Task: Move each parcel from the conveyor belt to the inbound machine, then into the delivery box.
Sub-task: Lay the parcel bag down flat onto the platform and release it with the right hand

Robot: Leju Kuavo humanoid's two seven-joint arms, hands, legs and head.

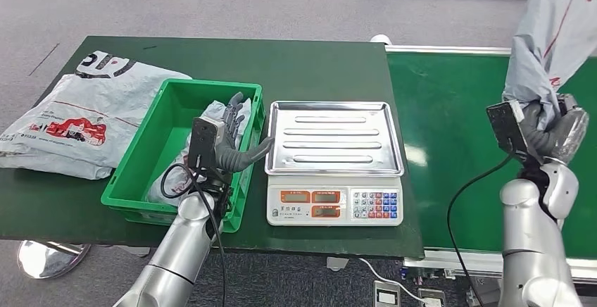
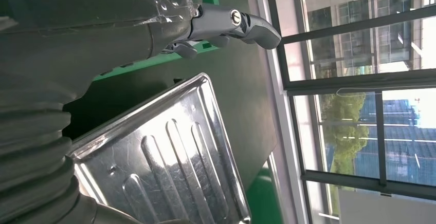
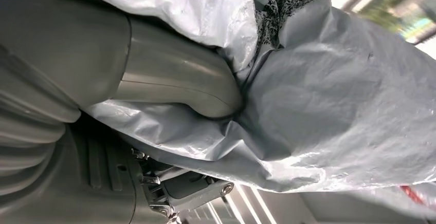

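The weighing scale (image 1: 335, 163) stands at the table's (image 1: 310, 60) front edge, its steel pan bare. Just left of it, touching or nearly so, sits the green crate (image 1: 141, 173), one grey parcel (image 1: 163, 184) lying inside. The left hand (image 1: 236, 134) hangs over the crate's scale-side rim, fingers spread and holding nothing, thumb reaching toward the pan. Farther left of the scale, beyond the crate, one large printed mailer (image 1: 77, 120) lies flat on the table. Right of the scale runs the green conveyor belt (image 1: 450, 124); above it the right hand (image 1: 552, 124) grips a second grey parcel (image 1: 552, 32) by its bunched lower end, the bag standing upward. Three bags in all.
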